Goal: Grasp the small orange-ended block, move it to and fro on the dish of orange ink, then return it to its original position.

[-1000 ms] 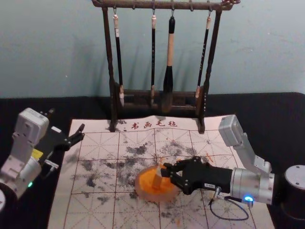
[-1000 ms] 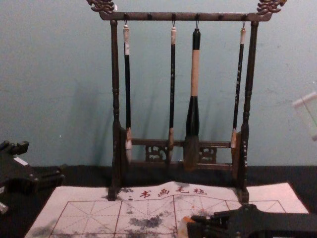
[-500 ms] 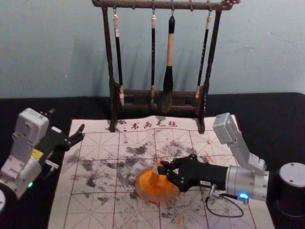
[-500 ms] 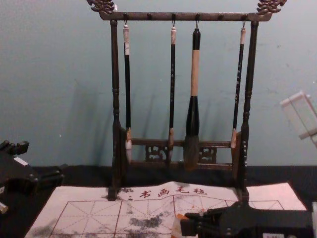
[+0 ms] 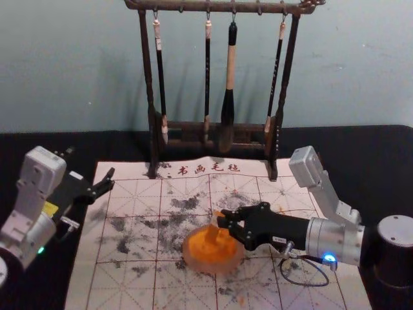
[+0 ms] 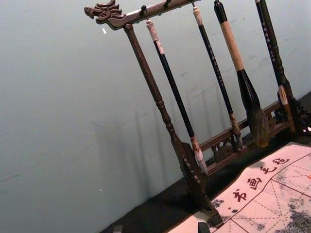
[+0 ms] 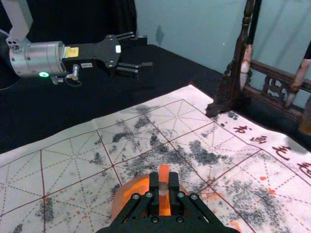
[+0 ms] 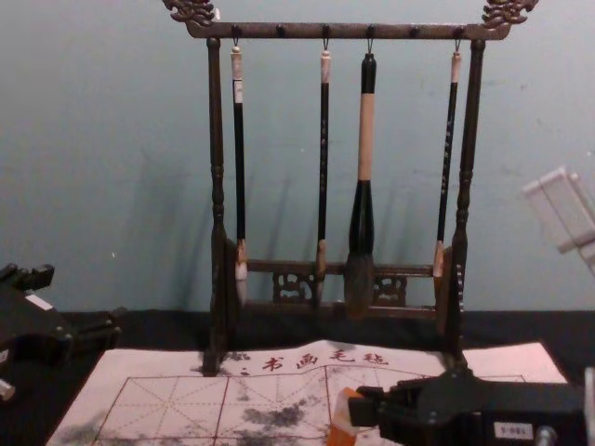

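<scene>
In the head view, spread over the black counter [image 5: 368, 148], a big white mat [image 5: 135, 284], just as before. At the top middle, the brush rack [image 5: 148, 77], no change. At the left, the left hand [image 7: 142, 52], wide open, gripping nothing and staying put. Near the middle, a little farther up the frame than half a second ago, the right hand [image 5: 226, 221], closed on the small block [image 7: 164, 174]. Just below, in the same place, the round dish [image 5: 213, 267]. Slid up with the hand, the block too, now leaning by the dish's top edge. Can't tell if touching the orange ink [image 5: 206, 248]. Looks like part of the to-and-fro rub. Maybe more rubbing to do, then back to the start spot.
</scene>
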